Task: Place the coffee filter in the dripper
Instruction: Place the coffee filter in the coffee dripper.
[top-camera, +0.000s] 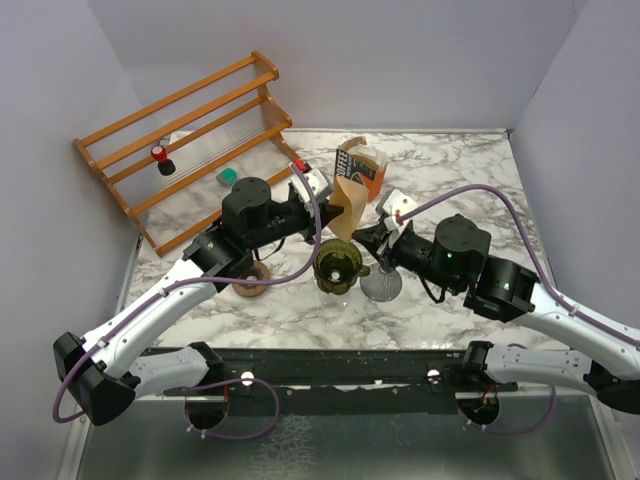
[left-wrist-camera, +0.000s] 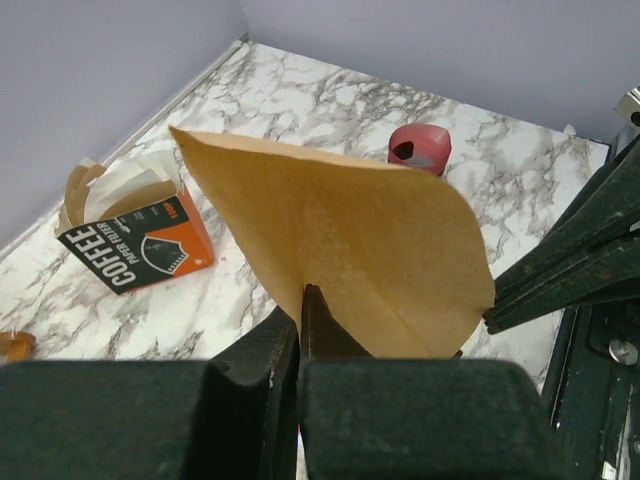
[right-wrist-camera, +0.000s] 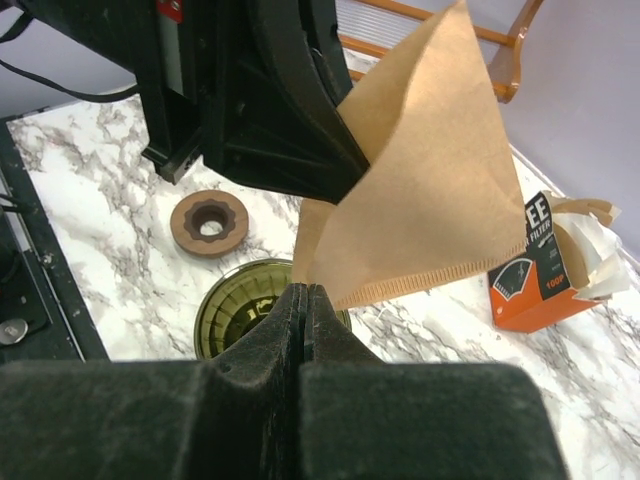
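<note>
Filter: one coffee filter (top-camera: 343, 212), a brown paper cone folded flat, held in the air above the middle of the counter (top-camera: 460, 170), not yet in the dripper.
Handling: judged very light, thin and limp. It will crease or tear under a hard pull and sway when moved, and it has to be spread open before it can seat.
Hold: best taken at the seam or at the rim edge, where the paper is doubled, not on the thin side wall.
Left claw: the left claw (left-wrist-camera: 303, 300) is closed on the filter's lower edge, coming in from 9 o'clock.
Right claw: the right claw (right-wrist-camera: 306, 295) is closed, with its tips pinching the filter's opposite edge from 3 o'clock.
Dripper: one olive-green dripper (top-camera: 338, 265), mouth up, at 6 o'clock of the filter and near it, with nothing inside.
Wooden ring: one wooden ring (top-camera: 250, 280), at 9 o'clock of the dripper.
Grey piece: one grey round piece (top-camera: 382, 286), at 3 o'clock of the dripper, just beside it. I cannot tell what it is.
Filter box: one orange and black filter box (top-camera: 362, 168), at 12 o'clock of the filter, open. More filters show inside, too packed to count.
Rack: one wooden rack (top-camera: 185, 135), at 10 o'clock on the counter.
Claws: two, both on the same filter.
</note>
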